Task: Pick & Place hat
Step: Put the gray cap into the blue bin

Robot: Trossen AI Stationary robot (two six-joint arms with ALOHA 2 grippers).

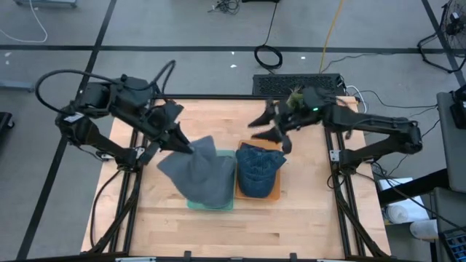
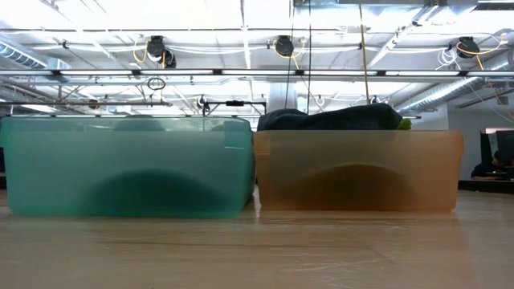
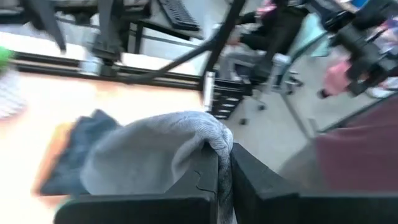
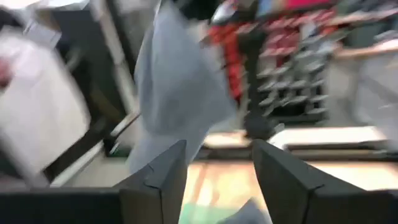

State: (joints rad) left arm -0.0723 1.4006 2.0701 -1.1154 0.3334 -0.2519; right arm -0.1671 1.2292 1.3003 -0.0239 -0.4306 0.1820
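Note:
My left gripper (image 1: 186, 145) (image 3: 224, 152) is shut on the grey knit hat (image 1: 200, 175) (image 3: 155, 155), which spreads over the teal bin (image 1: 211, 206) (image 2: 128, 168). The right wrist view also shows the grey hat (image 4: 177, 81), hanging in the air. A dark blue hat (image 1: 258, 167) (image 2: 329, 119) lies in the orange bin (image 1: 266, 195) (image 2: 357, 172), bulging above its rim. My right gripper (image 1: 275, 131) (image 4: 217, 155) is open, over the far side of the orange bin, touching nothing. The low view shows neither gripper nor the grey hat. My left gripper pinches a folded edge of the grey hat (image 3: 219, 144) between its two shut fingers, coming in slanting from the table's left and above. The hat hangs below the fingers and drapes over the teal bin; whether its lower end rests in the bin I cannot tell.
The two bins stand side by side at the table's middle, teal on the left and orange on the right. A black keyboard (image 1: 298, 82) lies beyond the table's far edge. Bare wood (image 1: 218, 236) runs along the near side of the table.

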